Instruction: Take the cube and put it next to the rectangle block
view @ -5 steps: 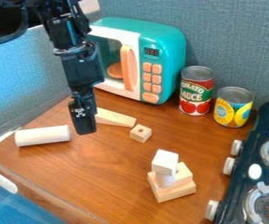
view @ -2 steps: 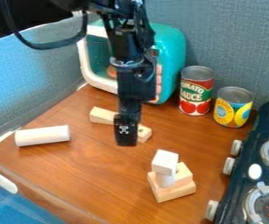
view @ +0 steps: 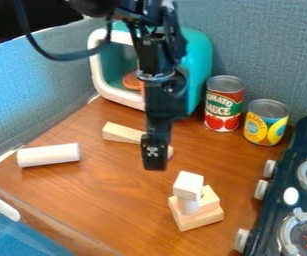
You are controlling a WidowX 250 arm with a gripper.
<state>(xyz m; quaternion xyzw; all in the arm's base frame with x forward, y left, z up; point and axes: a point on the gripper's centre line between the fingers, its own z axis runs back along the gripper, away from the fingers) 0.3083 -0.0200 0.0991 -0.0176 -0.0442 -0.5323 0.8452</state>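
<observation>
The small wooden cube (view: 170, 150) is on the surface (view: 109, 190), mostly hidden behind the black pincer (view: 154, 163), whose opening cannot be made out, nor whether it has hold of the cube. Beside them lies the long wooden block (view: 120, 132), its far end also hidden. Further out, a white cylinder (view: 48, 155) lies on its side, and a stack (view: 196, 216) of blocks has a pale block (view: 188, 184) on top. Behind stand a teal toy microwave (view: 197, 65) and two cans (view: 224, 104), near the stove (view: 286, 165)
</observation>
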